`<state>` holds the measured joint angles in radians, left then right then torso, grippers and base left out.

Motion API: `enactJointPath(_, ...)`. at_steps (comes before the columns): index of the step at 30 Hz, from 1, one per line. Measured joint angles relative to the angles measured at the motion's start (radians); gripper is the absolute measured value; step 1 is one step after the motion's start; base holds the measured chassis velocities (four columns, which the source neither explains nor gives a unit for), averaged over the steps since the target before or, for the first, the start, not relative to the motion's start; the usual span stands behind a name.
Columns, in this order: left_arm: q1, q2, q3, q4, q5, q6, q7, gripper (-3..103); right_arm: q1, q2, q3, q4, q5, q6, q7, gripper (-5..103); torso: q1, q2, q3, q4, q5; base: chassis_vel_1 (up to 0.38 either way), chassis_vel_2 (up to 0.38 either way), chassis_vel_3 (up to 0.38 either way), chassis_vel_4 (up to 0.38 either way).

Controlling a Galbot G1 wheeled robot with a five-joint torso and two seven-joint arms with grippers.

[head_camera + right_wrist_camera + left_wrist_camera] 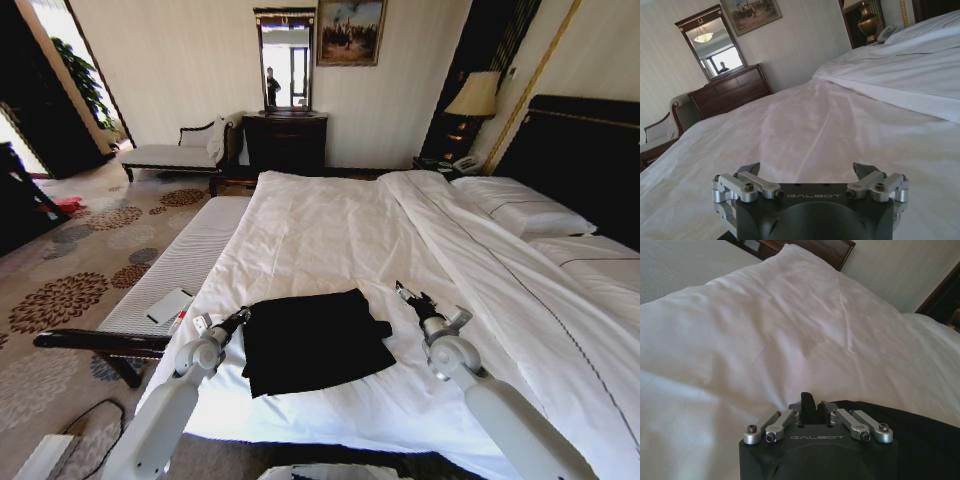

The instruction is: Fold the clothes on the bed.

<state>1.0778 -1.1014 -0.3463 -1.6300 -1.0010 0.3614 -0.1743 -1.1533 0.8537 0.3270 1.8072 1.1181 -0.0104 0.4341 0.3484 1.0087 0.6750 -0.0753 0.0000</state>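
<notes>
The black T-shirt (315, 340) lies folded between the two claws, so its lettering and sleeves are hidden inside the folds. In the left wrist view it (920, 440) runs off the picture's edge beside the left claw (811, 407), and the claw's own housing covers the part nearest it. Whether the left claw's closing fingertips (808, 402) pinch any cloth cannot be told. The right claw (810, 170) stands spread over the sheet, and its housing hides the bed (805, 125) directly beneath. Beyond the right claw the pillows (520, 205) and dark headboard (585, 150) are cut by the edge of the head view.
</notes>
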Motion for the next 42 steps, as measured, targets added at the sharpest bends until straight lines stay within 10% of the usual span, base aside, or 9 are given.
enactJointPath(8,0.001,0.011,-0.018,0.001,-0.005,-0.014,0.001,2,0.024,0.007,-0.018,-0.004,0.001,-0.011,0.015,100,0.000,0.000,0.000,0.0000,-0.0001,0.000,0.000,0.000,0.000)
enactJointPath(30,-0.114,0.039,-0.037,0.060,-0.045,-0.016,-0.022,1,0.204,0.031,-0.206,-0.135,0.152,-0.114,-0.065,100,0.000,0.000,0.000,0.0002,0.0000,0.000,0.000,0.000,0.000)
enactJointPath(42,-0.085,0.023,-0.037,0.038,-0.021,-0.016,-0.022,1,0.304,0.069,-0.286,-0.311,0.154,-0.111,-0.276,100,0.000,0.000,0.000,0.0002,0.0000,0.000,0.000,0.000,0.000)
